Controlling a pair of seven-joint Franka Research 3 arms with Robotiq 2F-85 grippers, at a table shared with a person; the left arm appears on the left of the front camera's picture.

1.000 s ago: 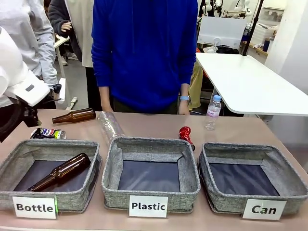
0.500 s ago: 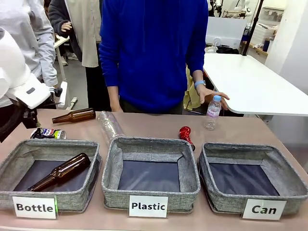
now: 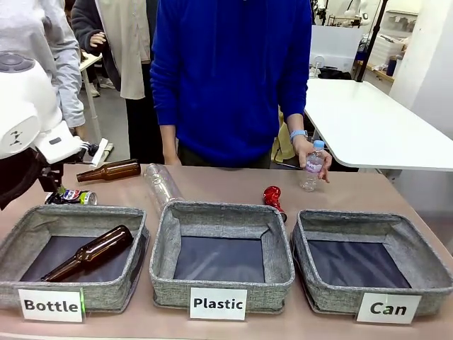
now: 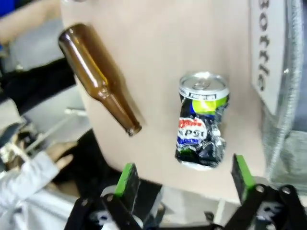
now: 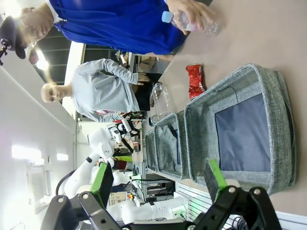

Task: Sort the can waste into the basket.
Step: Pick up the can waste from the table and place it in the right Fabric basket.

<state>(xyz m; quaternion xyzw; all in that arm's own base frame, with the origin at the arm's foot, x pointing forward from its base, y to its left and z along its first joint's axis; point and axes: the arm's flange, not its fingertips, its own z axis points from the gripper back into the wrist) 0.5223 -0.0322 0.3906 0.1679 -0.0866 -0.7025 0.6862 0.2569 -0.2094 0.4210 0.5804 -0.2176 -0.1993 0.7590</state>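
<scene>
The dark crushed can [image 3: 71, 196] lies on the table behind the "Bottle" basket. In the left wrist view this can [image 4: 201, 122] sits just ahead of my left gripper [image 4: 184, 176], which is open, with the can closer to its right finger. The left arm [image 3: 28, 120] hangs over the table's left end. The red crushed can [image 3: 272, 198] lies behind the gap between the "Plastic" and "Can" baskets. The "Can" basket [image 3: 368, 221] stands empty at the front right. My right gripper [image 5: 159, 177] is open in the air, off to the right of the baskets.
A person's hand grips a small upright plastic bottle [image 3: 312, 164] at the far right. A brown bottle [image 3: 110, 171] and a clear plastic bottle [image 3: 161, 184] lie on the table. The "Bottle" basket [image 3: 138, 234] holds a brown bottle [image 3: 92, 251]. The "Plastic" basket [image 3: 219, 211] stands in the middle.
The person's hand has come down onto the small plastic bottle and closed around it. My left arm has shifted a little toward the dark can.
</scene>
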